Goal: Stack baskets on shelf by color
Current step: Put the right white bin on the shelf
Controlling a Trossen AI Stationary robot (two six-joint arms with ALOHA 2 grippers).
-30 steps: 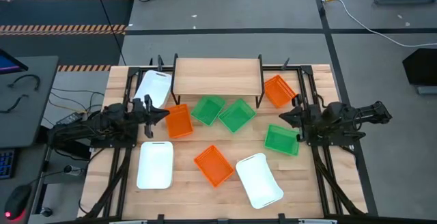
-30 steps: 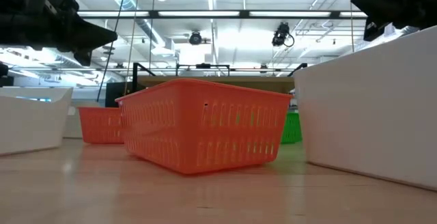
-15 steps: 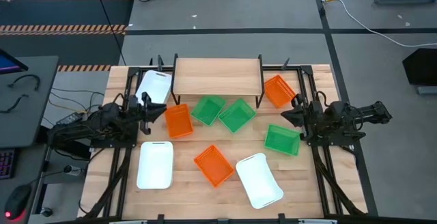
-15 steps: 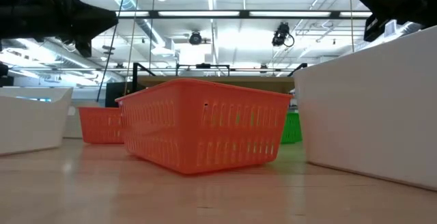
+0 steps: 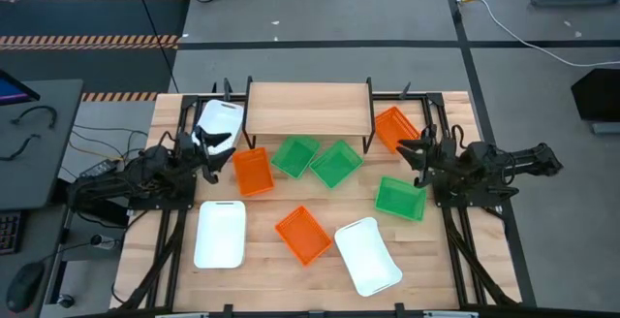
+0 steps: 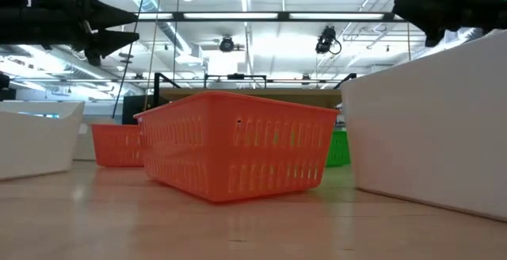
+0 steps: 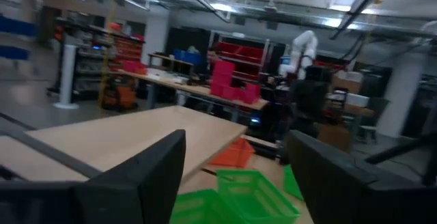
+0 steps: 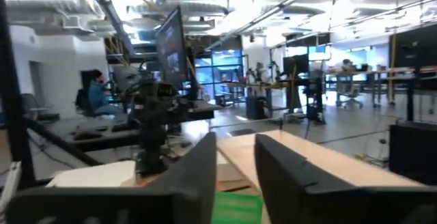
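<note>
Hovering above the table, left tool (image 5: 215, 149) gapes wide, right tool (image 5: 411, 150) narrowly parted, both empty.

The shelf (image 5: 309, 107), a light plank on thin black legs, stands bare-topped between the left pincer (image 5: 219, 152) and right pincer (image 5: 411, 152). A white basket (image 5: 218, 121) lies just beyond the left pincer, an orange basket (image 5: 253, 172) beside it. Another orange basket (image 5: 395, 128) and a green basket (image 5: 399, 199) flank the right pincer.
</note>
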